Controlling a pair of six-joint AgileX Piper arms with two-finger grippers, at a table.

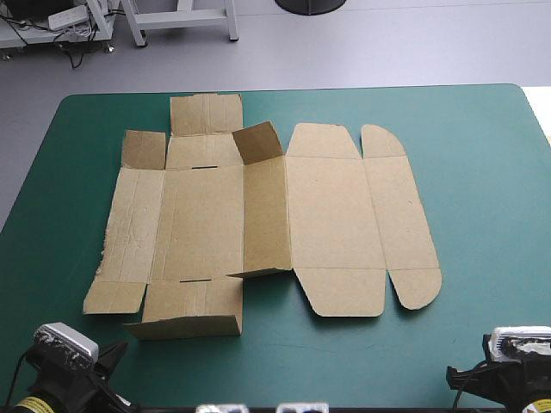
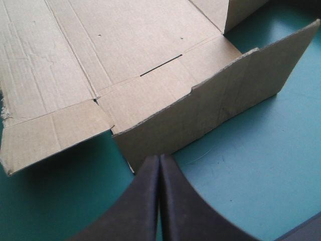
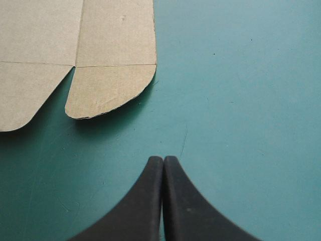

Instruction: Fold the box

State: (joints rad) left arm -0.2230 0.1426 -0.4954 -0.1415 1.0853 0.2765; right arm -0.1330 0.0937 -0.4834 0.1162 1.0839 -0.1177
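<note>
The brown box (image 1: 258, 215) lay opened out on the teal-green cover (image 1: 482, 189). It was mostly flat, with its robot-side flap (image 2: 215, 105) and one inner flap (image 1: 256, 142) standing up. The left gripper (image 2: 159, 158) had its black fingers pressed together into a single point, empty, just short of the box's robot-side flap. The right gripper (image 3: 163, 159), its fingers likewise together and holding nothing, sat off the box, near its rounded tab (image 3: 110, 90) but clear of it.
</note>
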